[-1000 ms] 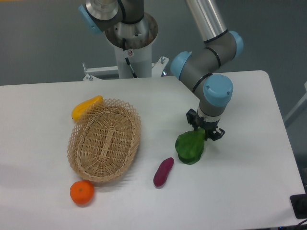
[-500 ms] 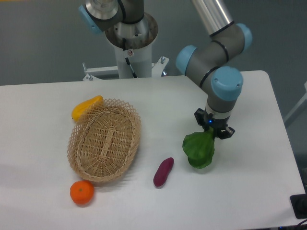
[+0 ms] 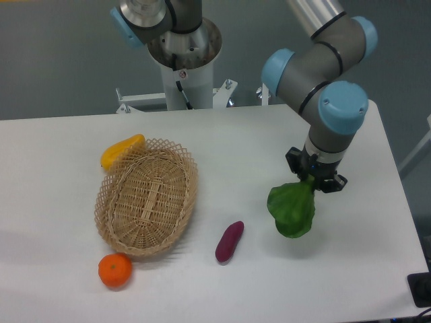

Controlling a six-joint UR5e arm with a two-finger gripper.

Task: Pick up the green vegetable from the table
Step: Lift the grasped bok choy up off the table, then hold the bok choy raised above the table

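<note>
At the right of the frame, the black two-finger gripper (image 3: 315, 182) on the grey arm with light blue joint caps (image 3: 330, 101) points straight down and is clamped on the stem end of the rounded dark green leafy toy vegetable (image 3: 291, 210). The vegetable hangs leaves-down beneath the fingers, right of centre; its lower edge is clear of the large flat white tabletop (image 3: 60, 282). Left of the vegetable, near the lower middle, lies a small purple sweet potato (image 3: 229, 241). An oval woven wicker basket (image 3: 147, 196) sits in the left-centre of the frame. A yellow-orange pepper (image 3: 121, 151) touches its upper left rim, and a round orange fruit (image 3: 115, 270) rests just beside its lower edge.
</note>
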